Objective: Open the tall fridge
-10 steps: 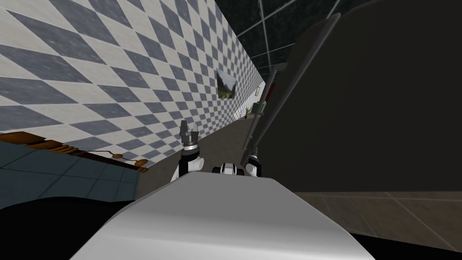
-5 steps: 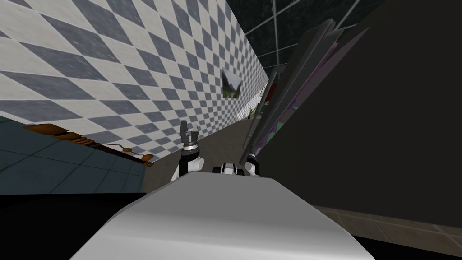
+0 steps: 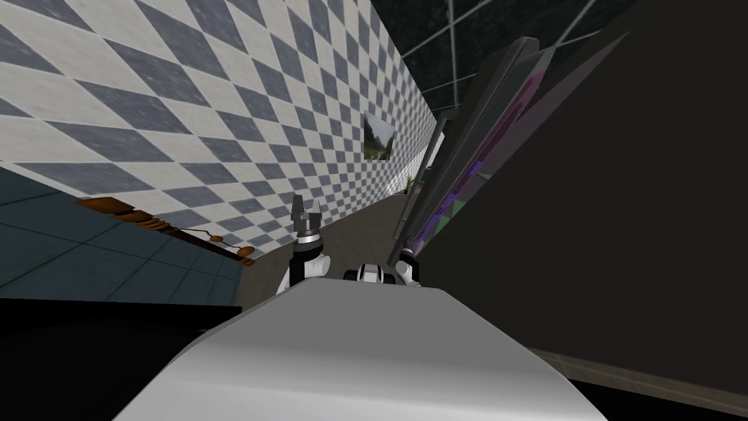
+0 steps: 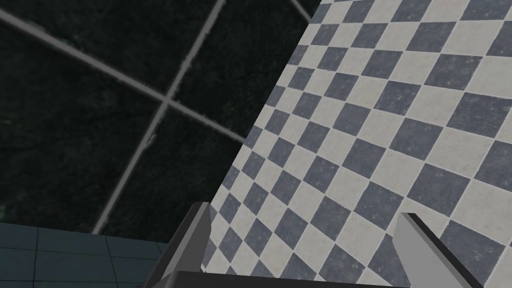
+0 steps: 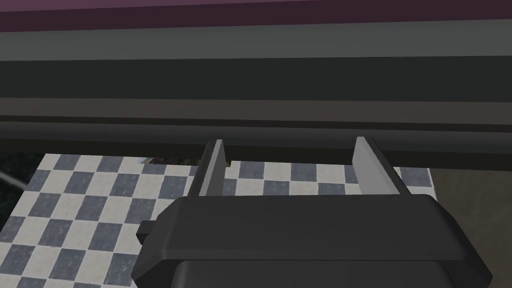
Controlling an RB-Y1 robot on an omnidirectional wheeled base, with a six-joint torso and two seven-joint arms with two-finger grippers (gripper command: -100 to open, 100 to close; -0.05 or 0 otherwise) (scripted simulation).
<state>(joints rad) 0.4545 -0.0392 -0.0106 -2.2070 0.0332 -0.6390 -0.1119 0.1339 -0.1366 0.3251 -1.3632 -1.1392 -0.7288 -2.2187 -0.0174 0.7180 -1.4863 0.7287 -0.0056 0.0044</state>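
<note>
The tall fridge [image 3: 606,197] is a dark block on my right. Its door [image 3: 488,110] stands ajar, and purple and green show in the gap [image 3: 467,175]. A long grey handle bar [image 3: 418,194] runs along the door's edge. My right arm [image 3: 407,269] reaches up to the foot of that door. In the right wrist view my right gripper [image 5: 290,142] is open, its fingertips [image 5: 214,150] just at the door's dark edge [image 5: 260,80], with checkered wall showing between them. My left gripper [image 3: 305,210] is raised beside the wall, open and empty [image 4: 305,217].
A checkered wall [image 3: 219,110] runs along my left with a framed picture [image 3: 380,137]. A narrow strip of brown floor [image 3: 365,219] lies between wall and fridge. A brown wooden rail [image 3: 168,225] edges a teal tiled surface [image 3: 88,256] at the near left.
The fridge door has swung further from the body, and the gap showing the purple inside has widened. My view has turned with it. Both arms keep their place before my chest.
</note>
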